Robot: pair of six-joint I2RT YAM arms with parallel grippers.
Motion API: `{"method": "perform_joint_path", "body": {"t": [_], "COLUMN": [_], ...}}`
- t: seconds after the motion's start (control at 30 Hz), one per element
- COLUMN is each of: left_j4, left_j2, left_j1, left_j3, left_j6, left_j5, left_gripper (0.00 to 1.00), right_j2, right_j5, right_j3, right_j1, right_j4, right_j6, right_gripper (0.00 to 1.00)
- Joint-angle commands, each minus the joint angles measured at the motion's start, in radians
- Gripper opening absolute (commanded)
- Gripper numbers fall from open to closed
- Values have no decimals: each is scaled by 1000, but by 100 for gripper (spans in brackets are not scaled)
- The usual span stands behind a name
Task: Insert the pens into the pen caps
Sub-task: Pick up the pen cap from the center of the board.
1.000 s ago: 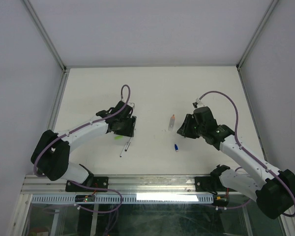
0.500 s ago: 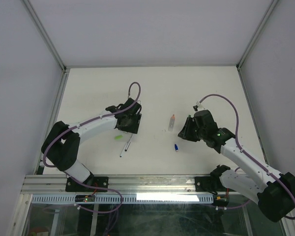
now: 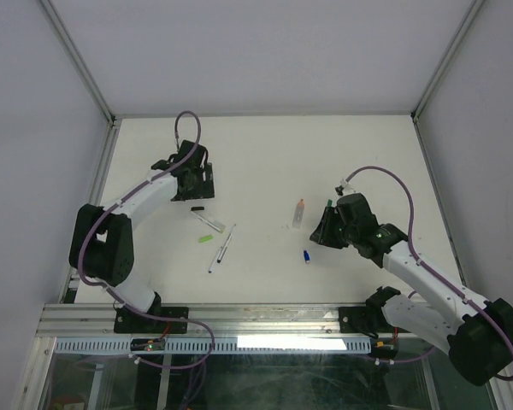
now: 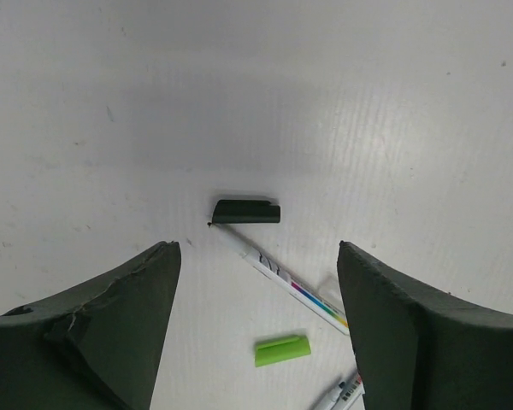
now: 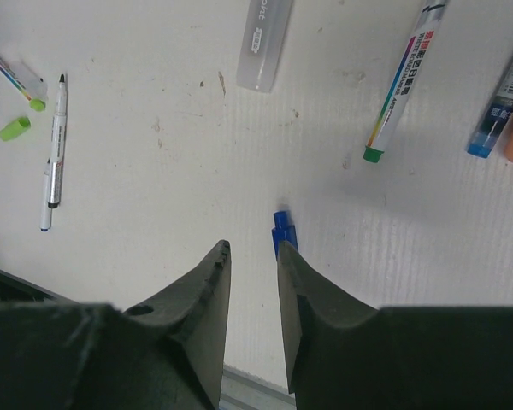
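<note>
Hovering the left gripper [image 4: 256, 249] over the white table [image 4: 368, 102], fingers spread wide apart and gripping nothing. Lying at 12 o'clock of that gap, a black pen cap [image 4: 246, 211], sitting right at the tip of a white pen [image 4: 282, 278] running toward 4 o'clock, a green cap [image 4: 283, 350] just beside it. Holding the right gripper [image 5: 252, 252] nearly together, a slim gap showing, empty. Resting at 1 o'clock off its fingertips, a blue cap [image 5: 283, 231].
</note>
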Motion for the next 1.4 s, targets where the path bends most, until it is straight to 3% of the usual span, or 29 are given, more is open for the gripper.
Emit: {"method": "perform_joint_path", "body": {"t": [0.0,0.3,0.67,0.97,1.37], "left_j4": [26,26,27,29,19], "left_j2": [57,129,178,200,233], "left_j1": [15,39,82,82,82], "left_j3": [30,31,53,55,63], "left_j6": [50,61,60,66,78], "left_j5": [43,30,90,114,95], "left_gripper": [77,78,69,68,50], "right_j2": [-3,4,1,2,-8], "right_j5": [-23,-37,-34,-37,-35], "right_j3": [4,-11,-18,-25,-28], "right_j1": [4,4,5,4,6], "right_j4": [47,68,75,83,84], "right_j6": [-20,-15,-11,-12,-11], "right_gripper": [30,30,30,30,30]}}
